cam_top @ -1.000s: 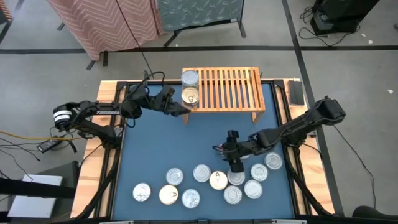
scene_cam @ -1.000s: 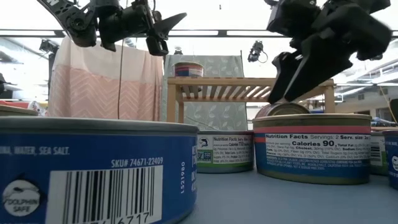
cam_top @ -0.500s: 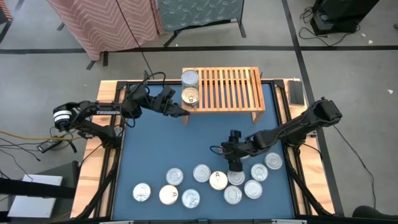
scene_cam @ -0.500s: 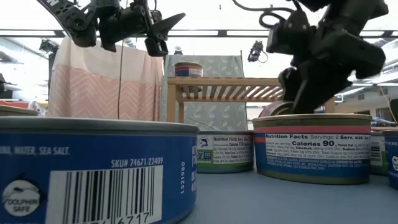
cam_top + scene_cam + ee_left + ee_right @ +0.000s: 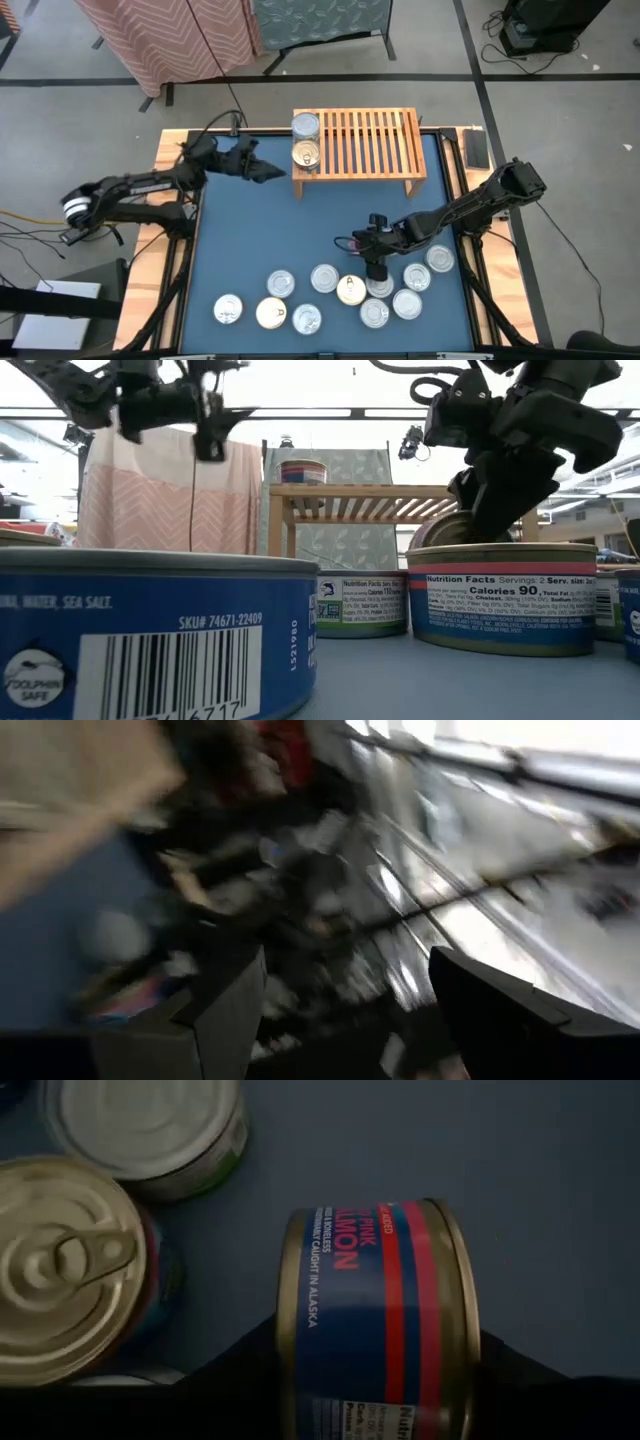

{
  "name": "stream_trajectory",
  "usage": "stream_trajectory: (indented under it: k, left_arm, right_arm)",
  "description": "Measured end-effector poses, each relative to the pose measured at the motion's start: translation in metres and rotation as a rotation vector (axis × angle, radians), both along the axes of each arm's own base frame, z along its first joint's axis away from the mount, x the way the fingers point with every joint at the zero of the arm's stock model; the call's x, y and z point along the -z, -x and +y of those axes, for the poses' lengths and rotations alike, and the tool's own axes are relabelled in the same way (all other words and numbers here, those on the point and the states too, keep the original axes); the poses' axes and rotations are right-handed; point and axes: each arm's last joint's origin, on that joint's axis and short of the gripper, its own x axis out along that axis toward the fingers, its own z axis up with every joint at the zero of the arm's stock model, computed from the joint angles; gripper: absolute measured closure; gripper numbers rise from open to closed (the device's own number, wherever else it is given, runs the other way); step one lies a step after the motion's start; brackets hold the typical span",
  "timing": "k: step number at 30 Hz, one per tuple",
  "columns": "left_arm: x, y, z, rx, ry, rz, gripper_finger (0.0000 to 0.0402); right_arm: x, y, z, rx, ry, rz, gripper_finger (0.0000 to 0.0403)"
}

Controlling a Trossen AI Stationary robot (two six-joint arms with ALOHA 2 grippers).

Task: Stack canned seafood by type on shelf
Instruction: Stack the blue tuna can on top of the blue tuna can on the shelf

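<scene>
While the left arm (image 5: 140, 185) reaches in high over the table from its left side, its elbow out past the wooden edge, the left gripper (image 5: 262, 170) points toward the shelf (image 5: 370, 140) and hangs in the air just short of the shelf's left end, its fingers (image 5: 225, 1010) spread apart with nothing between them. The right arm (image 5: 470, 205) reaches in from the right edge, sloping down toward the middle of the blue table (image 5: 260, 230), wrist bent so the right gripper (image 5: 377, 272) points straight down into the cluster of cans (image 5: 340, 295) near the front edge. In the right wrist view its dark fingers sit on either side of a blue-and-red labelled salmon can (image 5: 375, 1320), the can tipped on its side between them; whether they press it firmly I cannot tell. Beside it lie a gold-topped can (image 5: 65, 1270) and a silver-topped can (image 5: 150, 1125). Two cans (image 5: 305, 140) sit side by side at the shelf's left end.
</scene>
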Motion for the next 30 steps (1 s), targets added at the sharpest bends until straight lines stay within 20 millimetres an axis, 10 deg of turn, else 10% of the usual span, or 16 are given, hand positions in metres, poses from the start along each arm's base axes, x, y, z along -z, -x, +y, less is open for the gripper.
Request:
stream_trajectory:
  k: [14,22,30]
  left_arm:
    - [0.026,0.044,-0.018,-0.526,0.385,0.264,0.0117]
    - [0.022,0.033,-0.01,-0.573,0.288,0.183,0.0117]
    - [-0.002,0.023,-0.011,-0.363,0.42,-0.095,0.0118]
  right_arm:
    - [-0.082,-0.031,-0.003,-0.078,0.481,-0.135,0.0223]
    - [-0.131,-0.042,-0.011,-0.269,1.018,-0.055,0.0223]
    - [-0.146,-0.055,-0.023,-0.225,1.157,-0.093,0.0223]
